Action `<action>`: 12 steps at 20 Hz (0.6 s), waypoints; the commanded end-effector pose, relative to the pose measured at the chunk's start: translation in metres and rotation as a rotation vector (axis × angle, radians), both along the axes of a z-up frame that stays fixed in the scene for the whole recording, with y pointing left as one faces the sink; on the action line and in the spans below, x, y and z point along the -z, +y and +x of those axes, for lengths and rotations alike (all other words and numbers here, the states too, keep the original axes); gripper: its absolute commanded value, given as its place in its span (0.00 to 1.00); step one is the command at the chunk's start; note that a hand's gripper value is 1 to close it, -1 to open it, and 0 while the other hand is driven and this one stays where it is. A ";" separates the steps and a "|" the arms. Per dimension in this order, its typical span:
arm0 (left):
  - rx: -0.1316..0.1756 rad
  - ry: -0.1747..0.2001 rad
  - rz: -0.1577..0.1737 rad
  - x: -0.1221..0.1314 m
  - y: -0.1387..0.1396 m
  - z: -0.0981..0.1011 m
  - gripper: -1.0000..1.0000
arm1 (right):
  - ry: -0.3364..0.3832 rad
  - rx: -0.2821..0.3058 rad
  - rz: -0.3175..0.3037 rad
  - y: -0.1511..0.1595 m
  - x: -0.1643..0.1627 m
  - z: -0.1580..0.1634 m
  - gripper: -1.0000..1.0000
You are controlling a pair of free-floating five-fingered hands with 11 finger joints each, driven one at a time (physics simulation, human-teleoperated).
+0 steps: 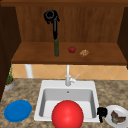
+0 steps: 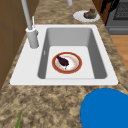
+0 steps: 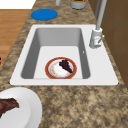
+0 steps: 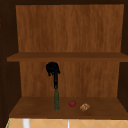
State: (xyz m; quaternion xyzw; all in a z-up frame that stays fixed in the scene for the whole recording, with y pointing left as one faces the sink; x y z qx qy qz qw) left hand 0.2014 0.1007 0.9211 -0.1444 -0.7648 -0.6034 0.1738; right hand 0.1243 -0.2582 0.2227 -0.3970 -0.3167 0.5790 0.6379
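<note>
My left hand [image 1: 51, 16] hovers high in the cabinet, one long finger reaching down to the top of a tall green bottle, standing on the lower shelf [image 1: 37, 56]. The upper view shows the same hand [image 4: 52, 68] on the bottle [image 4: 56, 100]. A red tomato [image 1: 72, 49] and a brown lump [image 1: 84, 52] lie just right of the bottle. My right hand [image 1: 101, 112] floats low by the sink's right rim, fingers loose, beside a white plate [image 1: 110, 119] carrying dark food. The left side view catches this hand [image 2: 107, 5] at the top right.
A red-rimmed plate [image 2: 66, 62] with a dark morsel lies in the white sink [image 2: 30, 70]; from the front it is hidden behind a red ball [image 1: 67, 115]. A blue plate [image 1: 18, 110] sits left on the counter, a potted plant [image 1: 9, 83] behind it. The faucet [image 1: 67, 77] rises mid-back.
</note>
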 end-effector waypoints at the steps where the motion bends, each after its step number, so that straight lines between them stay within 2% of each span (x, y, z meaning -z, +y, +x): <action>1: 0.000 0.124 0.005 0.003 -0.011 0.004 0.00 | 0.000 0.000 0.000 0.000 0.000 0.000 0.50; 6: 0.020 0.214 0.031 0.001 -0.017 0.006 0.00 | 0.000 0.000 0.000 0.000 0.000 0.000 0.50; 7: 0.012 0.234 0.033 0.003 -0.017 0.005 0.00 | 0.000 0.000 0.000 0.000 0.000 0.000 0.50; 8: -0.011 0.224 0.058 0.010 -0.016 0.006 0.00 | 0.000 0.000 0.000 0.000 0.000 0.000 0.50; 9: -0.020 0.222 0.064 0.013 -0.016 0.007 0.00 | 0.000 0.000 0.000 0.000 0.000 0.000 0.50; 11: -0.032 0.217 0.047 0.024 -0.018 0.010 0.00 | 0.000 0.000 0.000 0.000 0.000 0.000 0.50; 12: -0.030 0.198 0.037 0.027 -0.020 0.018 0.00 | 0.000 0.000 0.000 0.000 0.000 0.000 0.50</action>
